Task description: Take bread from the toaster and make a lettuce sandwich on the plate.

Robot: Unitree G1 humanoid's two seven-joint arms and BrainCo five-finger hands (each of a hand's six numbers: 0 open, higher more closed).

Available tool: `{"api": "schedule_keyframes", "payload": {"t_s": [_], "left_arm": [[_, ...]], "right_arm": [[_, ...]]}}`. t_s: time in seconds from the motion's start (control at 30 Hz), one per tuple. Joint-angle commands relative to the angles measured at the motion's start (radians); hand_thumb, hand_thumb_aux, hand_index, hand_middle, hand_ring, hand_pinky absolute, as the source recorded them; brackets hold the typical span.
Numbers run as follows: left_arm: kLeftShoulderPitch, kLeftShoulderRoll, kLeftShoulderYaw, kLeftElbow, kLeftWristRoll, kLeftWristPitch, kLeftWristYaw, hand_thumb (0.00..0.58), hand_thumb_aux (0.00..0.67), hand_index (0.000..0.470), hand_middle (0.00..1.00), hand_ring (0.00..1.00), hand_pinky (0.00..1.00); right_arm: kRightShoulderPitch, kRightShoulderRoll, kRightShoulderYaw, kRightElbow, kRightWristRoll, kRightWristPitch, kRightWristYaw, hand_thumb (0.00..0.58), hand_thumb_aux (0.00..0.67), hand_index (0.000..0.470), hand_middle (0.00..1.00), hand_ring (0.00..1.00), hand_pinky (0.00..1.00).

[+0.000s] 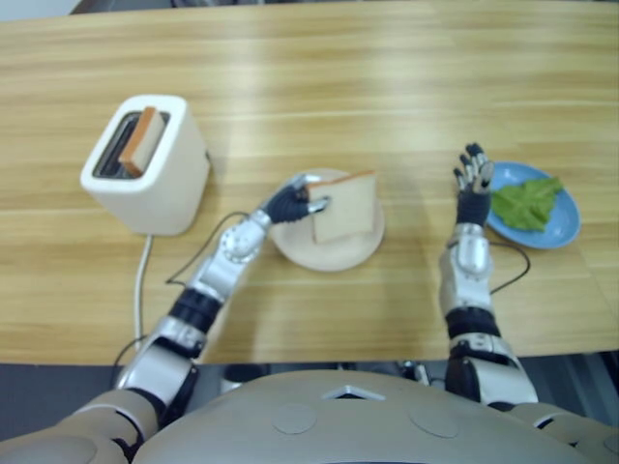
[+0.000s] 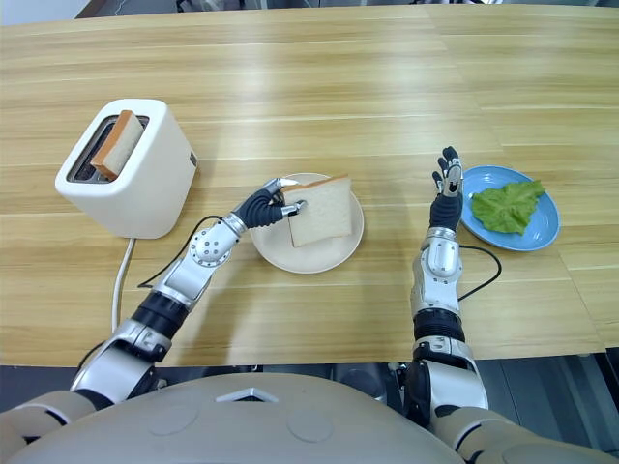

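My left hand (image 2: 265,206) is shut on a slice of bread (image 2: 321,210), holding it tilted on edge over the round beige plate (image 2: 308,256). The white toaster (image 2: 129,184) stands at the left with a second slice of bread (image 2: 114,144) sticking out of one slot. A green lettuce leaf (image 2: 503,206) lies in a blue dish (image 2: 534,233) at the right. My right hand (image 2: 446,180) is raised just left of the blue dish, fingers stretched out, holding nothing.
The toaster's white cord (image 2: 121,283) runs down toward the table's front edge. A thin black cable (image 2: 481,274) loops on the table beside my right forearm. The wooden table (image 2: 338,77) stretches bare behind the plate.
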Motion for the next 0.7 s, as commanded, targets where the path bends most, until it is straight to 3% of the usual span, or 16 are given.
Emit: {"api": "schedule_keyframes", "payload": {"t_s": [0.03, 0.27, 0.3, 0.33, 0.37, 0.57, 0.7], "left_arm": [[-0.054, 0.020, -0.020, 0.128, 0.065, -0.007, -0.005, 0.580, 0.670, 0.460, 1.00, 1.00, 1.00], [-0.105, 0.063, -0.033, 0.200, 0.180, 0.010, 0.073, 0.580, 0.670, 0.460, 1.00, 1.00, 1.00], [-0.108, 0.075, -0.040, 0.192, 0.212, 0.021, 0.094, 0.564, 0.557, 0.382, 1.00, 1.00, 1.00], [-0.110, 0.083, -0.045, 0.185, 0.234, 0.030, 0.108, 0.482, 0.394, 0.271, 0.67, 0.67, 0.67], [-0.113, 0.093, -0.055, 0.172, 0.276, 0.050, 0.140, 0.000, 0.000, 0.000, 0.00, 0.00, 0.00], [-0.104, 0.163, -0.104, -0.004, 0.523, 0.186, 0.288, 0.000, 0.000, 0.000, 0.00, 0.00, 0.00], [-0.052, 0.229, -0.069, -0.236, 0.617, 0.251, 0.309, 0.000, 0.000, 0.000, 0.00, 0.00, 0.00]], "right_arm": [[0.009, 0.013, 0.008, -0.007, -0.001, 0.011, 0.001, 0.000, 0.000, 0.000, 0.00, 0.00, 0.00], [0.020, 0.014, 0.017, -0.026, -0.006, 0.019, 0.007, 0.000, 0.000, 0.000, 0.00, 0.00, 0.00], [0.020, 0.014, 0.018, -0.030, -0.007, 0.021, 0.009, 0.000, 0.000, 0.000, 0.00, 0.00, 0.00], [0.022, 0.013, 0.019, -0.033, -0.007, 0.023, 0.009, 0.000, 0.000, 0.000, 0.00, 0.00, 0.00], [0.024, 0.013, 0.020, -0.037, -0.008, 0.024, 0.011, 0.000, 0.000, 0.000, 0.00, 0.00, 0.00], [0.032, 0.015, 0.031, -0.052, -0.012, 0.035, 0.019, 0.000, 0.000, 0.000, 0.00, 0.00, 0.00], [0.039, 0.011, 0.043, -0.067, -0.020, 0.039, 0.019, 0.000, 0.000, 0.000, 0.00, 0.00, 0.00]]}}
